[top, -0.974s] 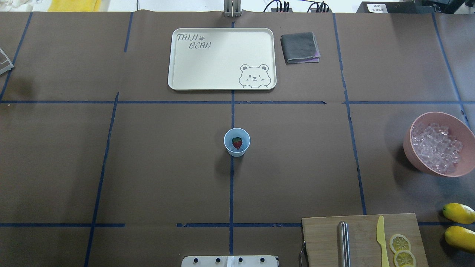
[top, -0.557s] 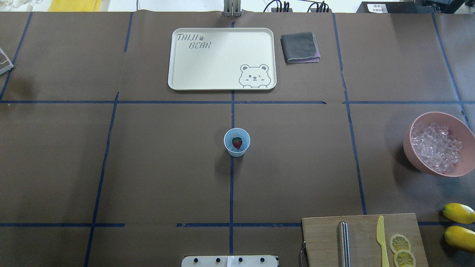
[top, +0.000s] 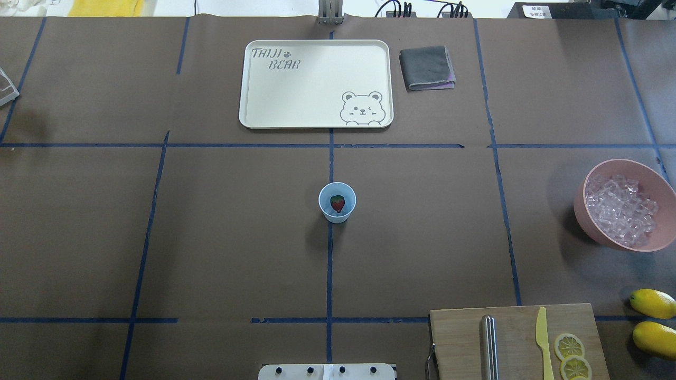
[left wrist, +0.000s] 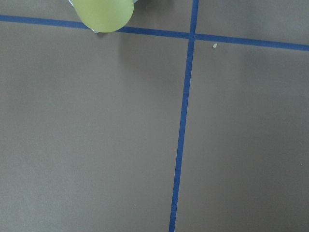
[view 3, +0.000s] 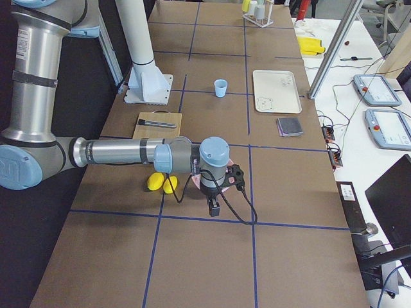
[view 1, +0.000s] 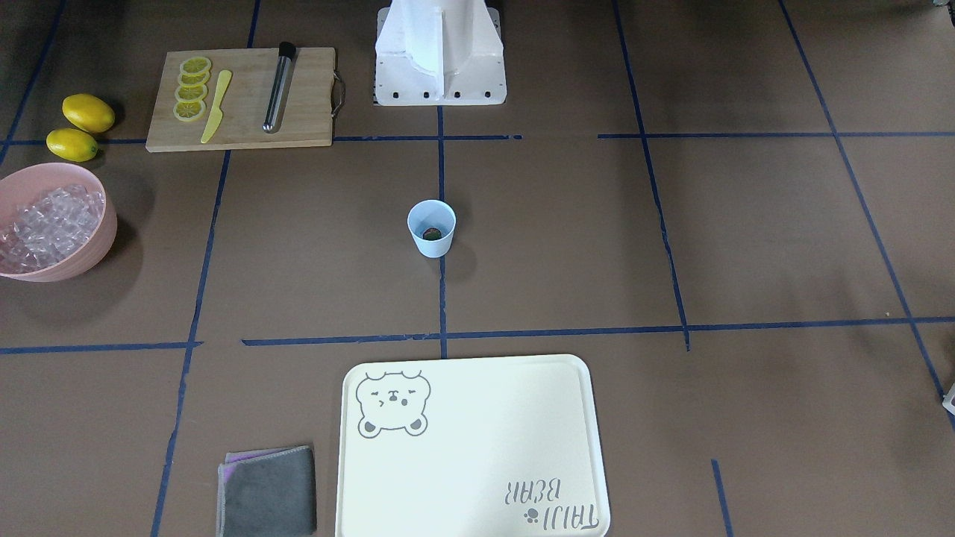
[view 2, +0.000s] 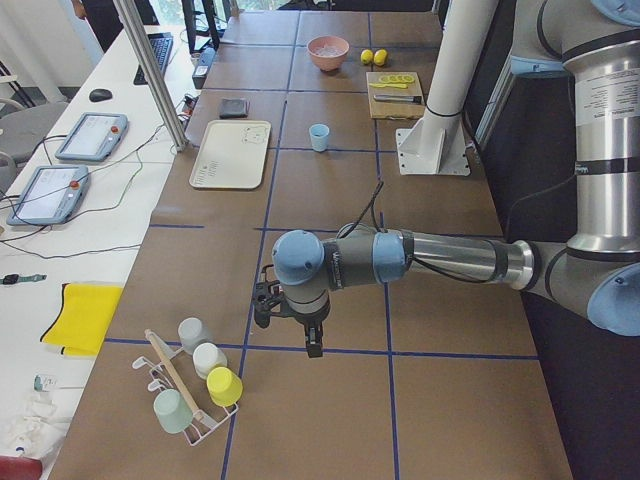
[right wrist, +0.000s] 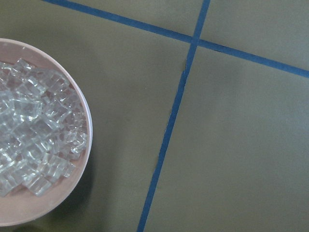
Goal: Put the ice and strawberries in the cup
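Observation:
The pale-blue cup [top: 337,202] stands upright at the table's middle, also in the front view [view 1: 432,228]. The dark-red strawberry [top: 337,202] lies inside it [view 1: 431,233]. The ice [top: 620,210] fills a pink bowl [top: 597,232] at the right edge; the right wrist view looks down on it [right wrist: 34,145]. My right gripper [view 3: 214,206] hangs just beside that bowl. My left gripper [view 2: 300,335] hangs far to the left, near a cup rack. Both show only in the side views, so I cannot tell whether they are open or shut.
A cream tray [top: 317,84] and a grey cloth [top: 426,67] lie at the far side. A cutting board [top: 517,327] with a knife, a metal rod and lemon slices sits near right, two lemons [top: 652,303] beside it. A rack of cups [view 2: 195,385] stands far left.

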Robot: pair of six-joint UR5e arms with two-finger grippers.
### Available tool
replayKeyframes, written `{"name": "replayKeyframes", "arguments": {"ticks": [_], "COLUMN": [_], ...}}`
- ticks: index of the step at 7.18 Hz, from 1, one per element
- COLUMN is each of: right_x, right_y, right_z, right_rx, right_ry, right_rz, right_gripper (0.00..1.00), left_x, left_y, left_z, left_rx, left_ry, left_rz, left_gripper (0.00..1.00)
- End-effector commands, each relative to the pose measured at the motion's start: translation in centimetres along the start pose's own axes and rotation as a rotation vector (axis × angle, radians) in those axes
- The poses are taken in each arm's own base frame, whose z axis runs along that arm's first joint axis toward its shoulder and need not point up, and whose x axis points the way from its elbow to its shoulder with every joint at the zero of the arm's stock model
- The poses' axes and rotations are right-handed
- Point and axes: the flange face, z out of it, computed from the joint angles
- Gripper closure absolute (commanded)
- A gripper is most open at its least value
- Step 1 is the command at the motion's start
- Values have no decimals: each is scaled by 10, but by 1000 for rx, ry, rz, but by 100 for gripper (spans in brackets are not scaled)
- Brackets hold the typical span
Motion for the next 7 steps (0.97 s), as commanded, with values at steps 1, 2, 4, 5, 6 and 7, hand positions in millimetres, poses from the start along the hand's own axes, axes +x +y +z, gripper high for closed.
{"name": "replayKeyframes", "arguments": {"ticks": [1, 2, 4, 5, 6, 7], "right_x": [0, -3, -2, -2, -2, -2], "right_y": [2, 2, -2, -8, -8, -8], "right_z": [4, 6, 2, 1, 2, 2], "right_rx": [-22, -55, -49, -44, -46, -46], "right_ry": [0, -10, -11, -11, -15, -15], "right_rz": [1, 2, -11, -10, 4, 6], "right_gripper": [0, 0, 0, 0, 0, 0], "left_x": [2, 0, -1, -1, -1, -1], "left_y": [-1, -3, -3, -2, -2, -2], "left_z": [-2, 0, 1, 1, 0, 0], "left_rx": [-4, -6, -8, -8, -9, -8], "left_ry": [-3, -3, 2, 2, -7, -7], "left_rz": [5, 5, 2, 2, 2, 5], "left_gripper": [0, 0, 0, 0, 0, 0]}}
